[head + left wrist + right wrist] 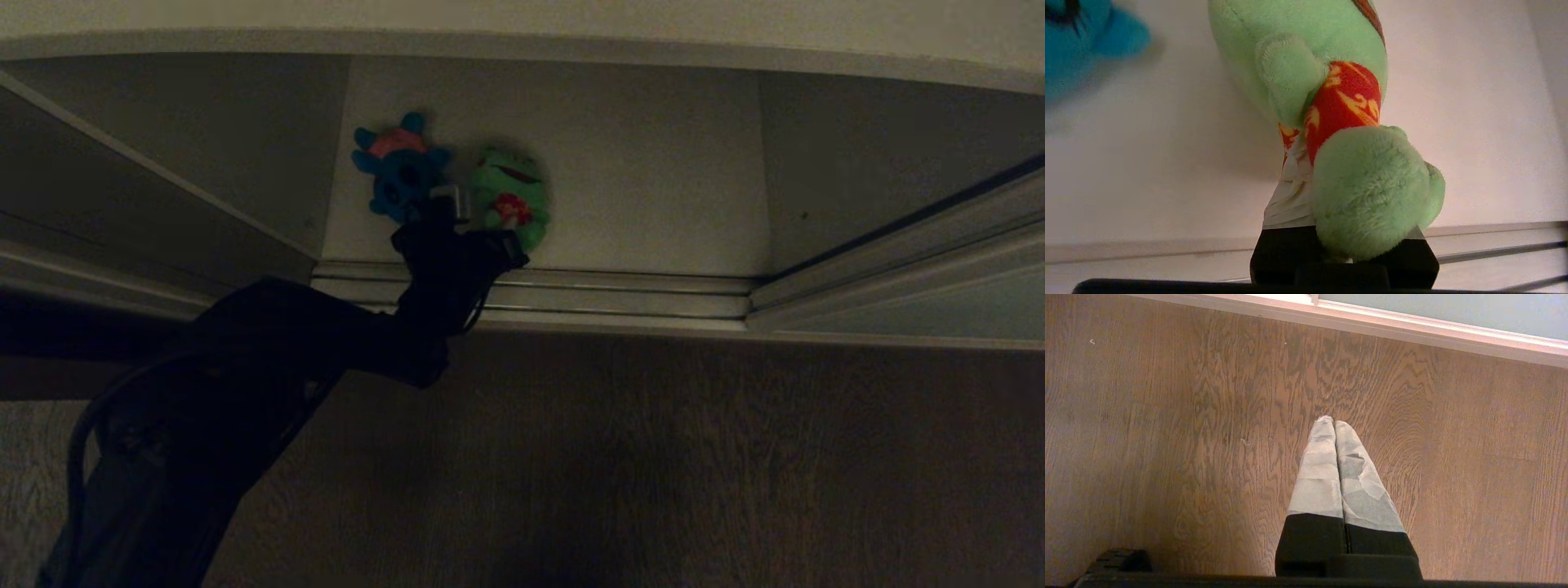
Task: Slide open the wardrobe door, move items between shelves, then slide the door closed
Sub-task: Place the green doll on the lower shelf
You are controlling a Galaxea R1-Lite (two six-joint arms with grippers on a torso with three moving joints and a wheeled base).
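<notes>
Gripping the green frog plush (pixel 1306 81) by its lower body, our left pincer (pixel 1331 241) is clamped narrow at frame centre on the white shelf (pixel 653 163), blue plush (pixel 400 171) just beside; right pincer (pixel 1333 465) parked closed above floor (pixel 1167 437).

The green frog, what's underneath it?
The green frog lies on a white shelf, gripped by the left claw. The board right beneath its body is hidden.
</notes>
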